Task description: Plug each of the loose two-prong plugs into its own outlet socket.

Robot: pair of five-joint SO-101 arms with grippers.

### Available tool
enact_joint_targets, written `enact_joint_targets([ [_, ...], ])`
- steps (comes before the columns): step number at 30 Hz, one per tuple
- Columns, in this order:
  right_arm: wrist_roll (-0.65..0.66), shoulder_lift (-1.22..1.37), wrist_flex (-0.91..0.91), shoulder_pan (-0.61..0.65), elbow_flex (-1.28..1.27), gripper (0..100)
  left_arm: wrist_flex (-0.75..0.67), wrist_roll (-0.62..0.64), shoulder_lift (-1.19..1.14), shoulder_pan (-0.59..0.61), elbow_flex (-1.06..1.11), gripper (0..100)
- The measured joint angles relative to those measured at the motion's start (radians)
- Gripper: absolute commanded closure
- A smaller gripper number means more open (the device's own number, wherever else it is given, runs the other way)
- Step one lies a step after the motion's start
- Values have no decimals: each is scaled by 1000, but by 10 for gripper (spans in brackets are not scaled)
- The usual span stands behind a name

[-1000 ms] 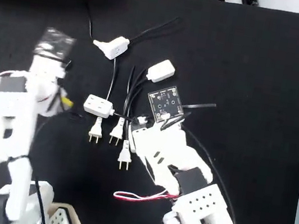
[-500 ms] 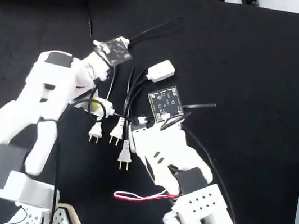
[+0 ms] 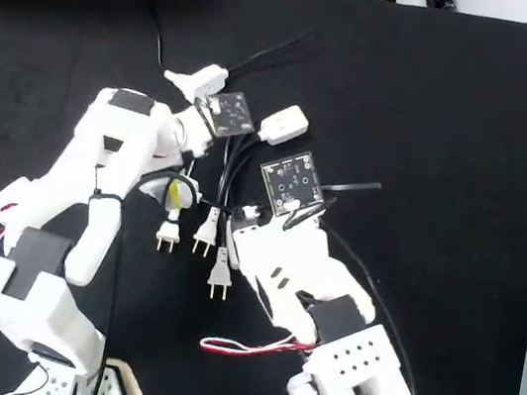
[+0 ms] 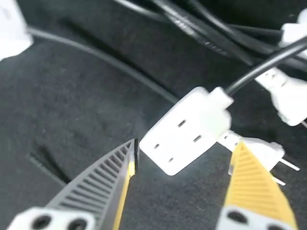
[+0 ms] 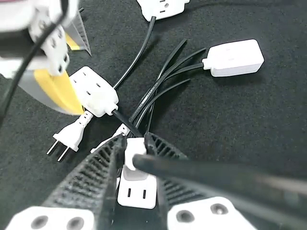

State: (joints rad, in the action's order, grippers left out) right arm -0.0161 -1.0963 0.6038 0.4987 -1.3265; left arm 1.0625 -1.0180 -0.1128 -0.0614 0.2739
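Over the last second my left arm had swung in from the left side of the surface (image 3: pixel 475 131) to the cluster of cords. It had brought my left pincer (image 4: pixel 186 148) down over the socket block (image 4: pixel 184 139), while my right arm had kept its place. The left pincer stood spread wide, its grey finger on one side of the block and its yellow finger on the other. The block lay flat on the black surface, and I could not tell whether either finger touched it. My right pincer (image 5: pixel 135 143) was pinching a small socket (image 5: pixel 136 187) between its black fingers, the two slots facing the wrist camera.

The left wrist view showed a loose plug (image 4: pixel 268 155) just beside the block, prongs pointing away from it. The right wrist view gave the same block and plug from the opposite side, with my left pincer's yellow finger next to the block. It also showed a long socket (image 5: pixel 237 57) on its black cord farther off. From above I could see a second plug (image 3: pixel 206 233) and a third plug (image 3: pixel 220 277) lying near the first, prongs bare. An angled socket (image 3: pixel 197 80) lay beyond my left wrist.
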Motion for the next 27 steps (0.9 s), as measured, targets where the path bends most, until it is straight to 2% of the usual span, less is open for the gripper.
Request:
enact_joint_targets([
  [4, 0, 0, 0, 0, 0, 985, -5, -5, -58, -17, 0, 702],
  [9, 0, 0, 0, 0, 0, 985, -29, -5, -103, -17, -26, 852],
  [12, 0, 0, 0, 0, 0, 985, -41, -9, -103, -17, -26, 899],
  [21, 0, 0, 0, 0, 0, 985, -41, -6, -25, -23, 35, 973],
  [27, 0, 0, 0, 0, 0, 985, -44, 2, 0, -23, 92, 967],
])
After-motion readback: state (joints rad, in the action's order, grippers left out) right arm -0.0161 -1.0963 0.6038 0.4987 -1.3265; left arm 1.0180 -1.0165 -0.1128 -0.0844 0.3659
